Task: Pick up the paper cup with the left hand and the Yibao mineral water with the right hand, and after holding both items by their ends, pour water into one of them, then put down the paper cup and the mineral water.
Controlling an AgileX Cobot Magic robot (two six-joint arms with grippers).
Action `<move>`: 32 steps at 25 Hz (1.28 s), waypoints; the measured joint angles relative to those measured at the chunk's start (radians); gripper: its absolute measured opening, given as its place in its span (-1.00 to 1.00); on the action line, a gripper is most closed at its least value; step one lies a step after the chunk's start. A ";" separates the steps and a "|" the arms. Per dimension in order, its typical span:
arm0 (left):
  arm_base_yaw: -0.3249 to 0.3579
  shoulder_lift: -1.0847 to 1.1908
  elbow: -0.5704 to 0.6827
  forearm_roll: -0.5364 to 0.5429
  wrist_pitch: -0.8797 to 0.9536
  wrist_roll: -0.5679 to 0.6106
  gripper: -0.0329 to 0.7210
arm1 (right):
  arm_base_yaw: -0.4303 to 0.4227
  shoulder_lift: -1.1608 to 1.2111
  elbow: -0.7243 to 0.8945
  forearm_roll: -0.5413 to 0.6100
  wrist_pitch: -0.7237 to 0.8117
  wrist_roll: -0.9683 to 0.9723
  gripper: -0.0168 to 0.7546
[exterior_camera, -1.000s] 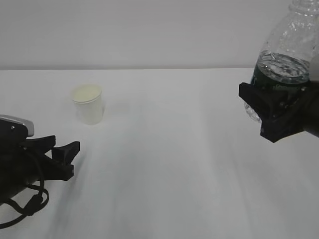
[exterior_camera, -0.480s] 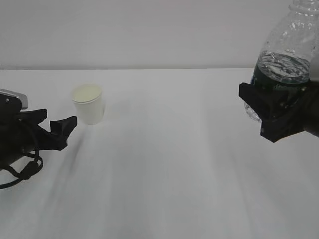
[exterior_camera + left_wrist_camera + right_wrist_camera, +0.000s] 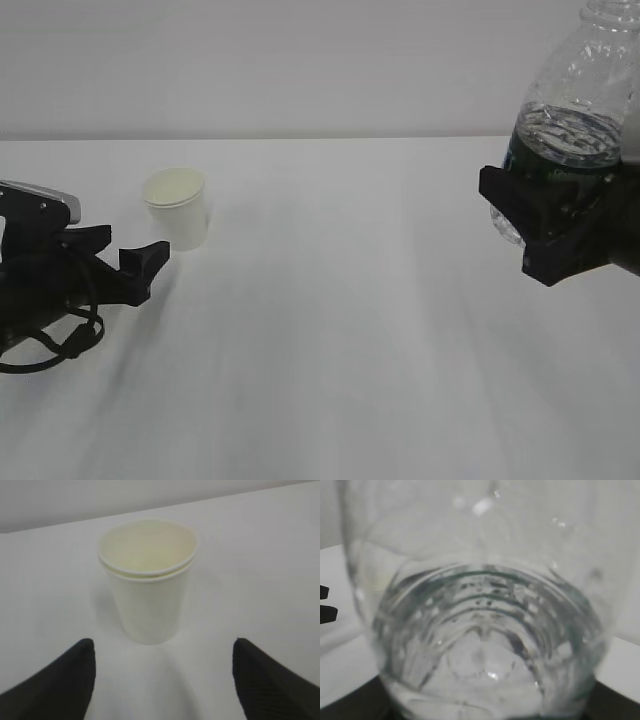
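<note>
1. Two claws in view, one at each side of the white tabletop (image 3: 340, 330), well apart from each other.
2. Left claw (image 3: 135, 262) sits low over the tabletop, spread wide, holding nothing; grey block on top, black cable loop hanging under it.
3. Paper cup (image 3: 177, 208) stands upright on the tabletop at back left, just beyond the left claw's tips, apart from them, no contact.
4. Left wrist view: cup (image 3: 147, 582) centred ahead of the gap between the two black fingers (image 3: 60, 685), which sit at the bottom corners of the view, one each side. Cup is not between them yet. A double rolled rim shows, could be two cups nested, can't tell. Pale cream inside, looks empty.
5. Right claw (image 3: 548, 232) is up off the tabletop at the right edge, closed on the lower body of the Yibao mineral water (image 3: 575, 110), around the dark green label band.
6. Bottle clear, ribbed, roughly upright with a slight lean; top cut off by the frame edge. Water fills the lower part, surface near the label band.
7. Right wrist view: bottle (image 3: 485, 625) fills the frame, ribs and water visible close up, black claw parts at the bottom corners.
</note>
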 joint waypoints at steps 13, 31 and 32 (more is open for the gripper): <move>0.000 0.116 -0.093 0.008 -0.046 0.000 0.76 | 0.000 0.000 0.000 0.000 0.000 0.000 0.17; 0.000 0.221 -0.226 0.008 -0.005 0.000 0.75 | 0.000 0.000 0.000 0.000 0.000 0.000 0.17; 0.000 0.225 -0.233 0.008 0.000 0.000 0.74 | 0.000 0.000 0.000 0.000 0.000 0.000 0.17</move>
